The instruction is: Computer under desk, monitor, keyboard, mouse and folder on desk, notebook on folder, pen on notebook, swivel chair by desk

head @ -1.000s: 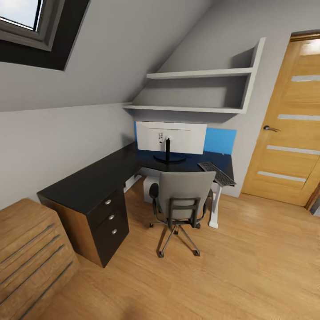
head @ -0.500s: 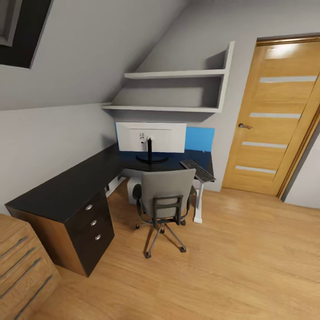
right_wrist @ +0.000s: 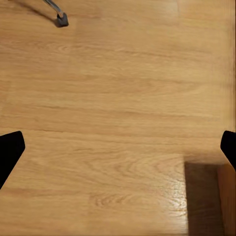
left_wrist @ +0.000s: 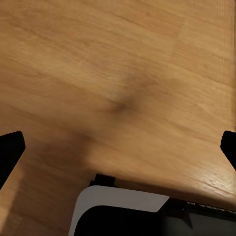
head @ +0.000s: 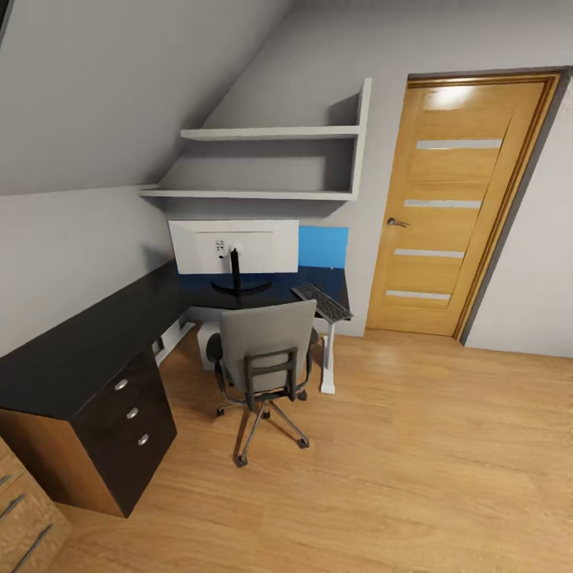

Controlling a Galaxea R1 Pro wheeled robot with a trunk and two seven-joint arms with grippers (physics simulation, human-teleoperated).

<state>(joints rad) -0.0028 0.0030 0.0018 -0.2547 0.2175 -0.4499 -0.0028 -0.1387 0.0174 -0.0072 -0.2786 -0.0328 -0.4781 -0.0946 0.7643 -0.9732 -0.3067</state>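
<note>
Broad bare wood floor (head: 414, 446) lay open between the swivel chair (head: 267, 350) and the door (head: 458, 207). The chair stood tucked against the inner corner of the black L-shaped surface (head: 87, 342), its back toward the camera. On that surface the monitor (head: 233, 247) showed its pale rear, with the keyboard (head: 321, 302) just beside it, overhanging the front edge; the computer (head: 208, 344) sat underneath. In both wrist views the left jaws (left_wrist: 118, 150) and right jaws (right_wrist: 118, 147) were spread wide over empty floor, a chair castor (right_wrist: 62, 19) well beyond the right pair. Since the previous frame the head view had swung right, losing the skylight.
</note>
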